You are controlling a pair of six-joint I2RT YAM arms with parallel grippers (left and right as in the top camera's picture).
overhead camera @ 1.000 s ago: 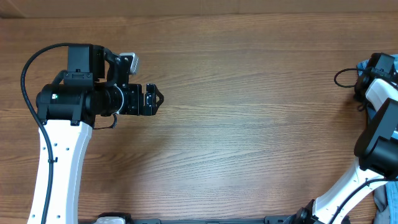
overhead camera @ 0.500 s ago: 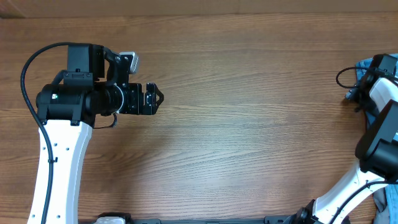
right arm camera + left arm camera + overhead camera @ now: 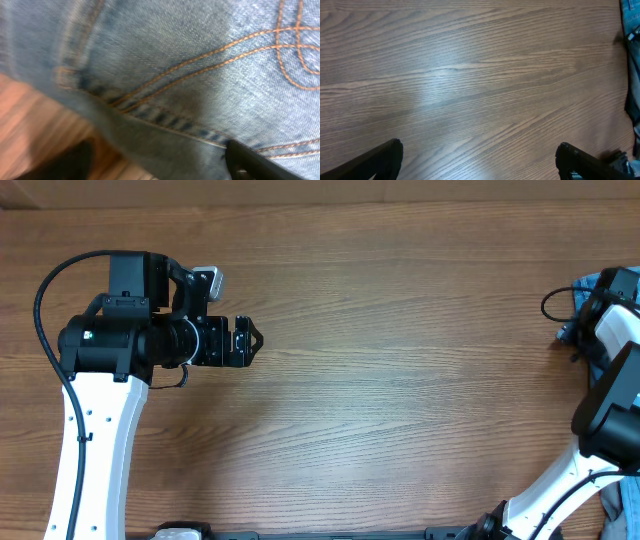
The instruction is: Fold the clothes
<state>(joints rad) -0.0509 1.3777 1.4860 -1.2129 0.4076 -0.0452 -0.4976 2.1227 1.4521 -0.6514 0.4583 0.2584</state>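
Observation:
The light blue denim jeans point(image 3: 200, 55) fill the right wrist view, showing orange pocket stitching and a seam. In the overhead view only a small blue bit point(image 3: 584, 284) shows at the far right edge, and a strip also shows in the left wrist view point(image 3: 631, 60). My right gripper point(image 3: 160, 162) is open, with a folded edge of the jeans lying between its fingers. My left gripper point(image 3: 250, 338) is open and empty above bare wood at the left, far from the jeans; its fingers also show in the left wrist view point(image 3: 477, 160).
The wooden table point(image 3: 400, 380) spans the overhead view. The right arm point(image 3: 610, 390) runs along the right edge. A bit of greyish-blue cloth point(image 3: 618, 502) shows at the bottom right corner. A black cable point(image 3: 553, 305) loops by the right wrist.
The right wrist has shifted slightly away from the table's right edge over the jeans. The left arm has not moved.

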